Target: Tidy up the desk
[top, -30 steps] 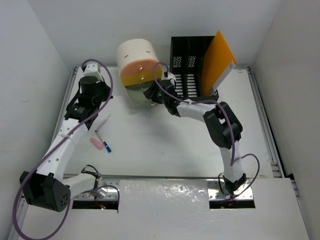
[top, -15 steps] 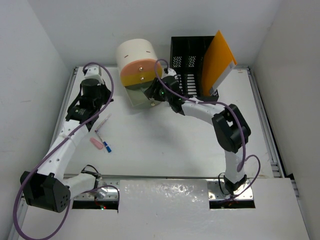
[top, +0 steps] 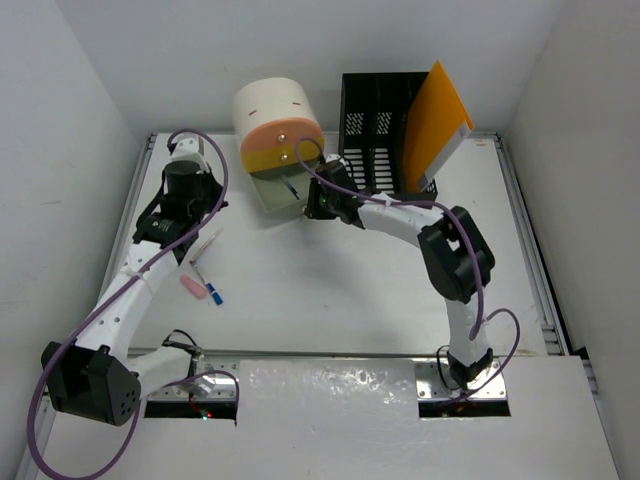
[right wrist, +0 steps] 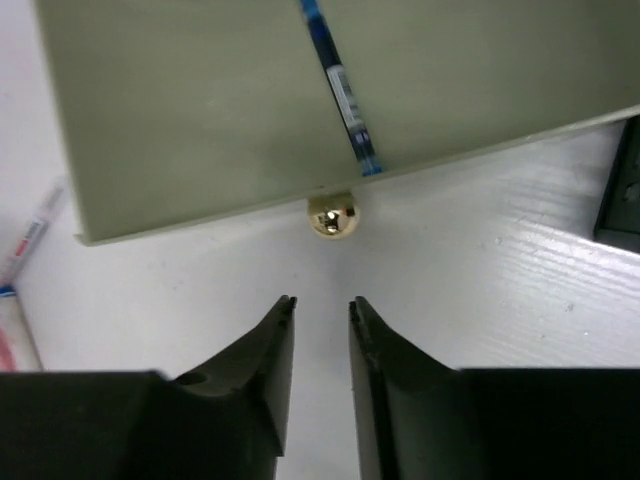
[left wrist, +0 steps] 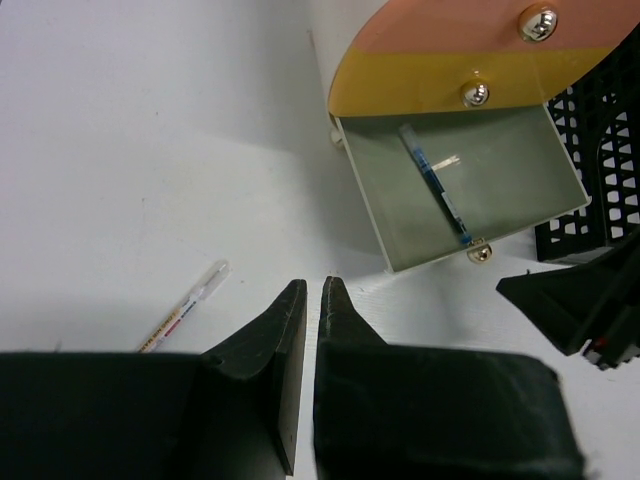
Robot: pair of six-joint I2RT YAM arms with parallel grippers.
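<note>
now that the right end effector [right wrist: 321,300] has drawn back off the green drawer [right wrist: 200,110] to hang just in front of its brass knob [right wrist: 333,215], the blue pen [right wrist: 340,85] lies alone in the tray, slanting toward the front lip with nothing gripping it. a second ago that arm reached over the drawer; its fingers are now slightly parted and empty, lined up with the knob but not touching it. the left end effector [left wrist: 312,287] has barely moved and hovers clenched on nothing over bare surface, a white pen [left wrist: 190,305] lying near it. the table [top: 330,290] spreads white under both arms, from their bases to the back wall, carrying the round drawer unit [top: 272,110] at rear centre and the black mesh rack [top: 375,140] with its orange folder [top: 435,120] beside that. i judge one item stowed and the tidying part done: the white pen, a pink item [top: 191,287] and a blue-tipped pen [top: 212,292] remain loose on the left side, so leaving the drawer open suits fetching another.
</note>
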